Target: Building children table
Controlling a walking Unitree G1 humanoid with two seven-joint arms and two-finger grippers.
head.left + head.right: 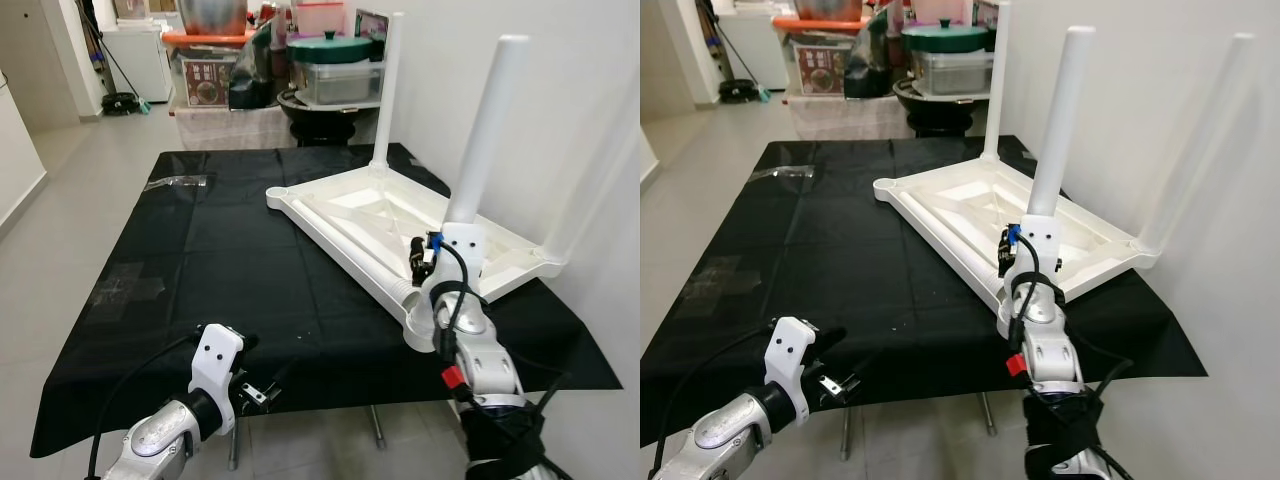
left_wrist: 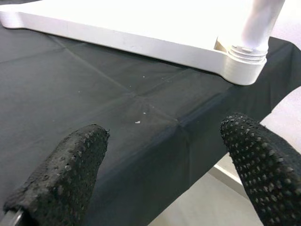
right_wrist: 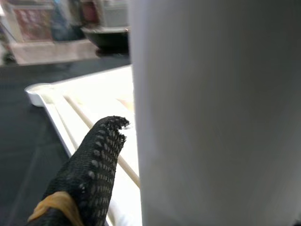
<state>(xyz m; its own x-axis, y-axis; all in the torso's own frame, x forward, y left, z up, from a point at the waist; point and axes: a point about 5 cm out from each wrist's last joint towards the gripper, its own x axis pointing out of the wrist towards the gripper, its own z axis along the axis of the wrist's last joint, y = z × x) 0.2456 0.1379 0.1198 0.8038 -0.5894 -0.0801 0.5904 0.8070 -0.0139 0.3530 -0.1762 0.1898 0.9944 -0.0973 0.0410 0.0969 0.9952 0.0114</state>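
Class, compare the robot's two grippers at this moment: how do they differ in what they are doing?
The right gripper is up on the upturned white table top, open at a white table leg; the left gripper hangs open and empty, low at the black cloth's near edge. Both have black dotted fingers.

A table draped in a creased black cloth [image 1: 230, 260] stands on a pale grey tiled floor [image 1: 90, 150], its right side close to a plain white wall [image 1: 560, 90]. Beyond its far edge is a cluttered low surface holding a clear lidded container [image 1: 338, 80] with a green lid [image 1: 330, 45] on top, an orange tray [image 1: 205, 38] and a printed box [image 1: 205, 82] (its label too small to read). At the far left a white cabinet [image 1: 135, 55] stands by a doorway, with a dark mop head [image 1: 120, 102] on the floor beside it; the light is even and bright.
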